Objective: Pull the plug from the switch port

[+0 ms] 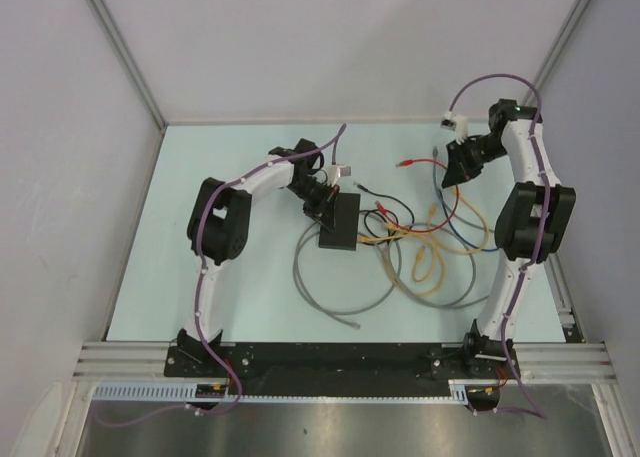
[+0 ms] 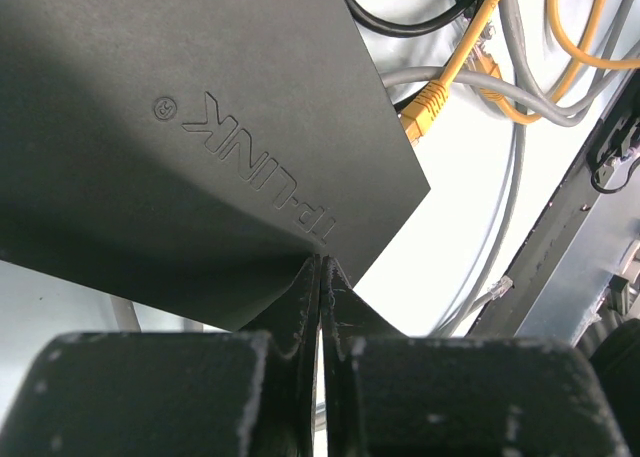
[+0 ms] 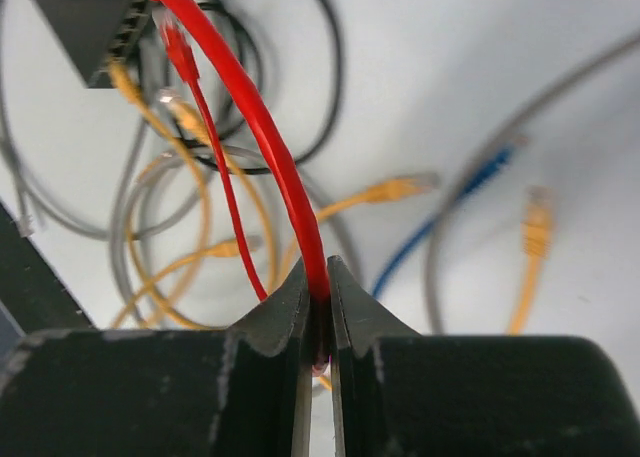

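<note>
Fingers (image 2: 295, 312) of the left gripper (image 2: 320, 275) are sitting clamped together against the edge of the switch (image 1: 338, 225), which is lying flat mid-table, long axis running near to far, sockets (image 3: 125, 39) apparently facing right toward the loose cables (image 1: 432, 267). It is looking light, rigid and smooth, so likely sliding unless braced. Rightward, the right gripper (image 3: 318, 292) is clenching the soft red cable (image 3: 270, 157); gripping nearer the sockets would be pulling cleaner.

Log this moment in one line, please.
left gripper: shut, at switch edge | right gripper: shut on red cable
</note>
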Robot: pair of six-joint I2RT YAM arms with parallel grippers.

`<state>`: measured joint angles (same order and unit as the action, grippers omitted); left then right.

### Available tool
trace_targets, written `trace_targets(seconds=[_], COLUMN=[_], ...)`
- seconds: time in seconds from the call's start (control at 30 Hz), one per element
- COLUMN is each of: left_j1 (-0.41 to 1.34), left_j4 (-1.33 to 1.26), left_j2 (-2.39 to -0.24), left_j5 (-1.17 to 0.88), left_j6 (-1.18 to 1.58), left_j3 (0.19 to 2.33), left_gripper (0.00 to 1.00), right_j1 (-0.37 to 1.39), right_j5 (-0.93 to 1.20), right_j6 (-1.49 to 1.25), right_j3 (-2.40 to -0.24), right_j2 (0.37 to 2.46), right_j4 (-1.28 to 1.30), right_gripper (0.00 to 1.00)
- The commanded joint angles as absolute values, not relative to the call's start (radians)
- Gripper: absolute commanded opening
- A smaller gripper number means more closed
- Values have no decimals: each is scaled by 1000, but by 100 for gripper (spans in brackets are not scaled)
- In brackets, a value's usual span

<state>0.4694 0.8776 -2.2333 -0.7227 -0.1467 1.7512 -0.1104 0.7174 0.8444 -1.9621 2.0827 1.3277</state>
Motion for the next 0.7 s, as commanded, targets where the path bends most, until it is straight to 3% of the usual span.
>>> trace_targets(seconds=[0.0,0.17,0.23,0.3,0.33,0.37,0.57,0.67], left_j1=[474,474,474,474,474,474,474,474], left_j4=[834,834,836,838,839,838,838,838], left_j2=[-2269,-2269,-2269,-2267,-2269,-2267,-2270,-2272], left_j5=[-646,-643,-640,-638,-637,-638,-634,-629], left_j6=[-167,-169,-169,-172,-172,-172,-173,-172], left_j3=[1761,1764,1764,1763,1761,1761,1761,1763], left_gripper=[2,2,2,2,2,2,3,3], right_j1=[-208,-345,-364,-362,-361,-359,-307,-229], right_j5=[690,718,718,683,637,612,661,741], right_j6=[887,816,801,810,781,735,574,503], right_j3=[-2098,-2190,-2166,-2120,-2085,-2057,-2028,-1821], right_j2=[2140,2276,2295,2287,2281,2248,2073,1901], right_j4=[1514,1514,1516,1503,1465,1418,1149,893], right_gripper=[8,7,14,37,53,99,100,100])
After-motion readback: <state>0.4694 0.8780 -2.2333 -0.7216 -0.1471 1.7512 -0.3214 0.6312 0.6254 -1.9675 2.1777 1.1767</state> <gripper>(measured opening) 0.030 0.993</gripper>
